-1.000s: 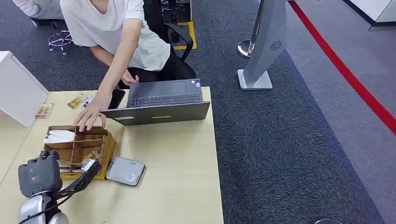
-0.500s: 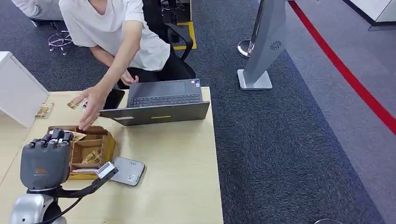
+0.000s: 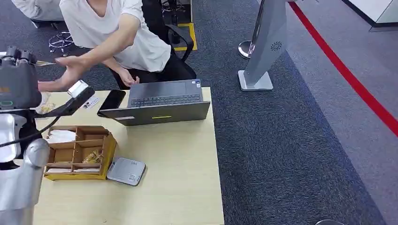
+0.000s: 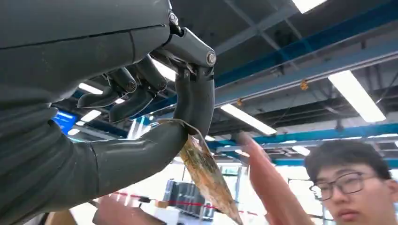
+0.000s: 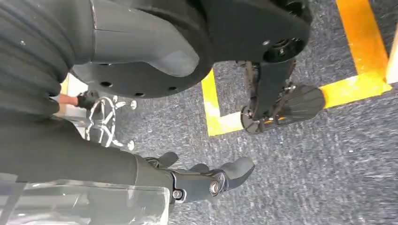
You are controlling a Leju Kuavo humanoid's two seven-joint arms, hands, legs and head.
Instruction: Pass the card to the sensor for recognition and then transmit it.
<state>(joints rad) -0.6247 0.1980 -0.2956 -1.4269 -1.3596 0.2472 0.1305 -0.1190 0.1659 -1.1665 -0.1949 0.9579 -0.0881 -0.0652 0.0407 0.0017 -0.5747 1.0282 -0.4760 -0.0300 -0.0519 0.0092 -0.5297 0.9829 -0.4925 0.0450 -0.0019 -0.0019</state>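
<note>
Overhead, left hand (image 3: 18, 84) raised; wrist view shows fingers (image 4: 195, 101) pinching card (image 4: 206, 176) (person's hand (image 3: 70, 70) near).

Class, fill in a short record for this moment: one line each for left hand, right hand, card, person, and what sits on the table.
left hand: raised, pinching the card between thumb and fingers
right hand: hangs above grey carpet, holding nothing
card: worn, yellowish, in the left hand
person: open hand reaching toward the raised card
table: laptop, phone, cardboard organiser, grey sensor
</note>
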